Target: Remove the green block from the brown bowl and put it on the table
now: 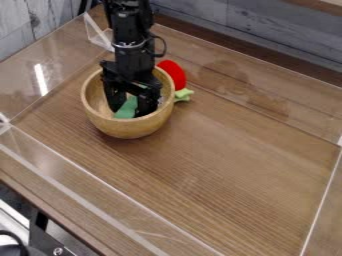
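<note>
— Where's the arm?
— Straight up over the brown bowl (128, 106), gripper (132, 104) pointing down inside it, fingers spread wide, gripping nothing.
— And the green block (124, 110)?
— Lying in the bowl between those fingers, on the bottom.

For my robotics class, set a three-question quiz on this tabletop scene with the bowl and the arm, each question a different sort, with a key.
1. True or false: the green block lies on the table.
2. Which object sits just outside the brown bowl, on its right in the picture? A) a red strawberry-like toy B) a blue cup C) a metal spoon
3. Fill in: the gripper reaches down into the bowl with its jaws ____.

Key: 1 false, it lies inside the bowl; 2 A; 3 open, either side of the block.
</note>
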{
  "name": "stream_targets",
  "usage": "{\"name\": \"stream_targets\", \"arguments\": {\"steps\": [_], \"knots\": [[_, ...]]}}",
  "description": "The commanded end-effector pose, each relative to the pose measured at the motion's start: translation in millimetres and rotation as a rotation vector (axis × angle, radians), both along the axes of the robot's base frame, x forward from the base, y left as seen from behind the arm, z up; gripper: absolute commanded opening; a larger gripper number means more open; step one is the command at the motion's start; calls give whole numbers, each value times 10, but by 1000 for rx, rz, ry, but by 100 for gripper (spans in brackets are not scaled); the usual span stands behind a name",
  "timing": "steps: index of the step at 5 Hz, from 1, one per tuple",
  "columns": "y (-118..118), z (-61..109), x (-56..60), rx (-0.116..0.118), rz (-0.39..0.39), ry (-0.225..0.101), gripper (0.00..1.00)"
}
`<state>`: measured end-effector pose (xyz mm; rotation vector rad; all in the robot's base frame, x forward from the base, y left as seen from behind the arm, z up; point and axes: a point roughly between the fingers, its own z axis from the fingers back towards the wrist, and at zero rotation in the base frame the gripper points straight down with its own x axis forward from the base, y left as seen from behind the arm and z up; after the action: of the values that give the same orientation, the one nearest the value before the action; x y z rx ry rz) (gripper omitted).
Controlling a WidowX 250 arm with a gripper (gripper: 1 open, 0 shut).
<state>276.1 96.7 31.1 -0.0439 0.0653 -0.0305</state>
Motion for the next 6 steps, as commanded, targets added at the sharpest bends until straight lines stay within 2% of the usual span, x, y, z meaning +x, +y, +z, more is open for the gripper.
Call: {"name": "stream_targets", "arguments": {"steps": [1, 2, 5, 6], "knots": [[37, 238, 90, 10, 0, -78, 100], [32, 278, 96, 3, 2, -91, 100], [43, 195, 135, 2, 8, -93, 100], [48, 164, 146, 1, 9, -93, 0]]}}
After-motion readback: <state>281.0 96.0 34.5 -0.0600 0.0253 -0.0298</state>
